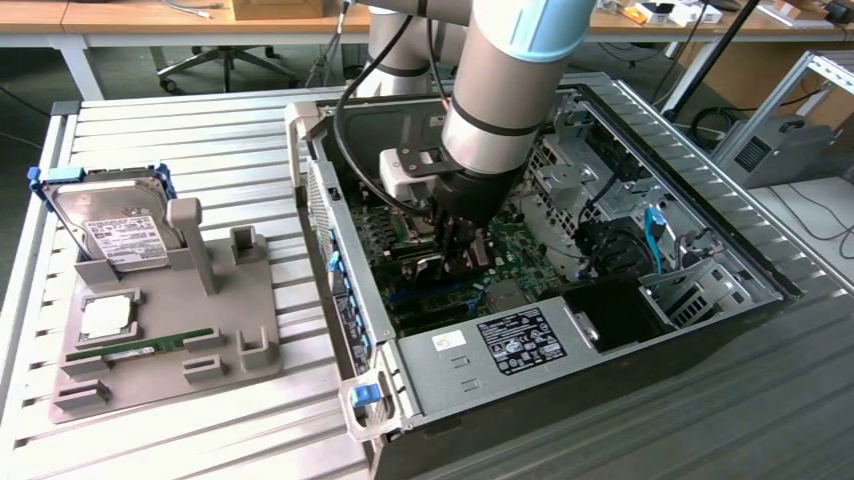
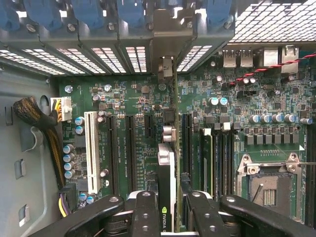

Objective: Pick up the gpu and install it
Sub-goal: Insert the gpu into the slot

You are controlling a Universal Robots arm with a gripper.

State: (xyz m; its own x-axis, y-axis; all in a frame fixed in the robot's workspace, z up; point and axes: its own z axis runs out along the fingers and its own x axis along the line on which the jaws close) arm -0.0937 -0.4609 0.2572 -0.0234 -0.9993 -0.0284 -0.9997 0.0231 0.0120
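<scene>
My gripper [image 2: 170, 219] is down inside the open computer case [image 1: 441, 385] and is shut on the gpu [image 2: 167, 163]. The wrist view shows the card edge-on between my two black fingers [image 2: 145, 212]: a thin green board edge, a black cooler face and a silver block. Its narrow silver end bracket [image 2: 167, 66] reaches up to the row of rear slot openings. The card stands upright over the green motherboard [image 2: 133, 98], in line with the black expansion slots; whether it sits in one I cannot tell. In the exterior view my gripper [image 1: 454, 255] hangs low over the motherboard [image 1: 527, 255].
A grey fixture [image 1: 247, 300] on the slatted table at the exterior view's left holds a silver hard drive [image 1: 114, 225], a square chip [image 1: 107, 315] and a slim green memory stick [image 1: 140, 347]. Beside the card lie a white slot [image 2: 91, 148], a cable bundle [image 2: 39, 123] and the processor socket [image 2: 266, 182].
</scene>
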